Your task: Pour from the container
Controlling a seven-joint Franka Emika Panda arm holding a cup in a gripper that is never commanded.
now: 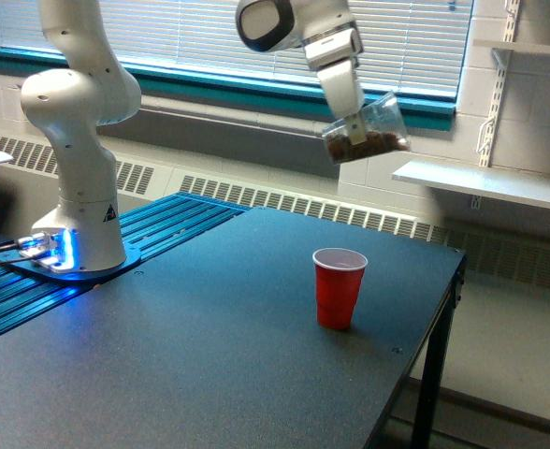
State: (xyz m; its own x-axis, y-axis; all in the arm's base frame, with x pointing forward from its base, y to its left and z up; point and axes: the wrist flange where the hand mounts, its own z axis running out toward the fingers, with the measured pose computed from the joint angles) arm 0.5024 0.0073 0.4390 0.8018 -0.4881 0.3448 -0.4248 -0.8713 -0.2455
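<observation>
The dark table (pixel 209 355) filled the near part of the exterior view, and a red plastic cup (pixel 339 288) with a white inside stood upright on it, toward the view's right. Farther back on the view's left, the white base of the Panda arm (pixel 77 159) stood on a blue-lit plate; it carried a small triangular warning label (pixel 109 212), but no words on it could be read. High above the table and well apart from the red cup, the gripper (pixel 356 129) was clenched on the clear plastic cup (pixel 369 131). This cup was tilted, its mouth toward the view's right, with brown material lying inside. Behind were window blinds (pixel 209 37) and a white shelf (pixel 485 182)
</observation>
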